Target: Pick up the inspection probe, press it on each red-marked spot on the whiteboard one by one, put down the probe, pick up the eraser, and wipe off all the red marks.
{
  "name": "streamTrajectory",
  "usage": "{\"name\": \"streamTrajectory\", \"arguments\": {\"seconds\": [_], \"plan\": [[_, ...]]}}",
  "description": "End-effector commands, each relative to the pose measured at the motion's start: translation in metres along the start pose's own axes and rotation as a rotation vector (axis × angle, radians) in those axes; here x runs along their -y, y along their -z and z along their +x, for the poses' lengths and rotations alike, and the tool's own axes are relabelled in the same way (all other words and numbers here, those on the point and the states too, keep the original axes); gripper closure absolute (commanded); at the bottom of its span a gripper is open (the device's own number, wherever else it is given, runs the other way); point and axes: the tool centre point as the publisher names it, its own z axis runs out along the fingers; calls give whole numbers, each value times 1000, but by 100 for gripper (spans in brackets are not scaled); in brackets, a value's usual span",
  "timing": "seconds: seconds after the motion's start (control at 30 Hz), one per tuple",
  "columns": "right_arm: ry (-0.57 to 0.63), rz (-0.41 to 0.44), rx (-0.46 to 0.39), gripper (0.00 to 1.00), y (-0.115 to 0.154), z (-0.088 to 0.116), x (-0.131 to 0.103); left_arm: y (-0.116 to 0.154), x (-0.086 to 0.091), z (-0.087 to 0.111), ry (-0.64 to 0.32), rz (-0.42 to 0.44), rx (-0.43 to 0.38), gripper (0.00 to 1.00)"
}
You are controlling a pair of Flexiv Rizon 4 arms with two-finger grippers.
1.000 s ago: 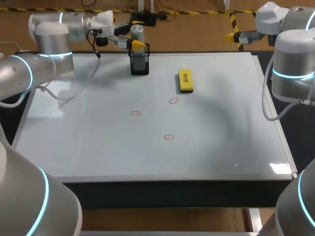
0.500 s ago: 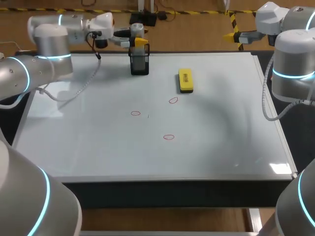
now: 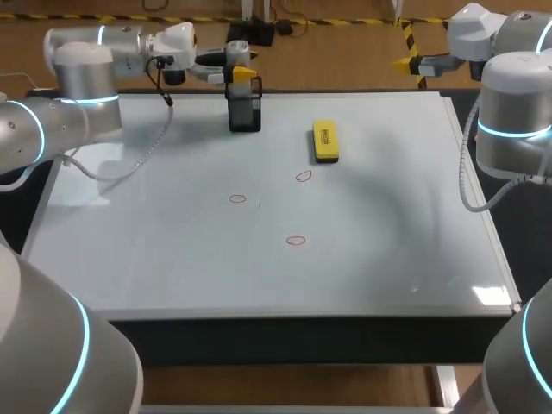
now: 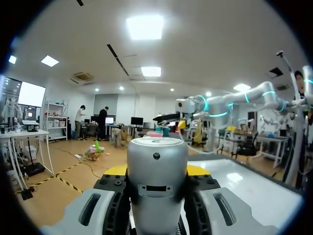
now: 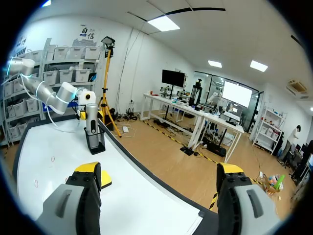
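over the last second the left claw (image 3: 245,76) is easing upward and a little back toward its own side at the far edge of the whiteboard (image 3: 172,259). it is taking the probe (image 3: 238,54) along, so the silver body is now standing higher above the black holder (image 3: 244,114). i am judging the pick-up step as nearly done, with no pressing begun yet. the left claw is gripping the probe: in the left wrist view it is sitting squarely between the fingers (image 4: 93,210), with a yellow tip showing on either side. i cannot tell whether its lower end is clearing the holder. the three red marks (image 3: 237,199) are lying on the board well to the near side of the holder. the yellow eraser (image 3: 325,141) is resting near the holder, not touching it. the right claw (image 5: 159,171) is hanging wide open and empty off the board's far right corner, well apart from the probe.
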Motion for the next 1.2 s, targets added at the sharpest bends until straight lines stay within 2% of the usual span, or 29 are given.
{"name": "streamTrajectory", "arguments": {"seconds": [0.03,0.3,1.2], "plan": [[0,0,0,0,0,0,0,-4,7,6,-1,-11,7,100],[0,0,0,0,0,0,0,-12,14,8,-1,2,6,100],[0,0,0,0,0,0,0,-3,51,8,-40,4,2,100]]}}
